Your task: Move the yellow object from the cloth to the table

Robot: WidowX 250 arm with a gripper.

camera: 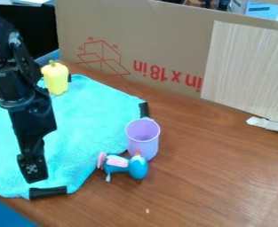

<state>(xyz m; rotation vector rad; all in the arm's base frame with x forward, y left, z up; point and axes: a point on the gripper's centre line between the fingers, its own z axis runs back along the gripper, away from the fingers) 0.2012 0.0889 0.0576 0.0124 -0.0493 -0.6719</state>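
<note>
Yellow object (57, 80), one, on cloth (90, 128)

One yellow object (56, 80), cup (143, 141), toy (138, 168), cloth (90, 133)

This looks like a robot lab. A black robot arm (29, 108) hangs over a wooden table (218, 181) backed by cardboard (170, 40).

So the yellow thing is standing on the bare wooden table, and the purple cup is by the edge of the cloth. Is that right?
Not quite: the camera view shows the yellow object on the turquoise cloth, near its far edge, rather than on the bare wooden table. The purple cup is by the cloth's edge, as you say.
</note>
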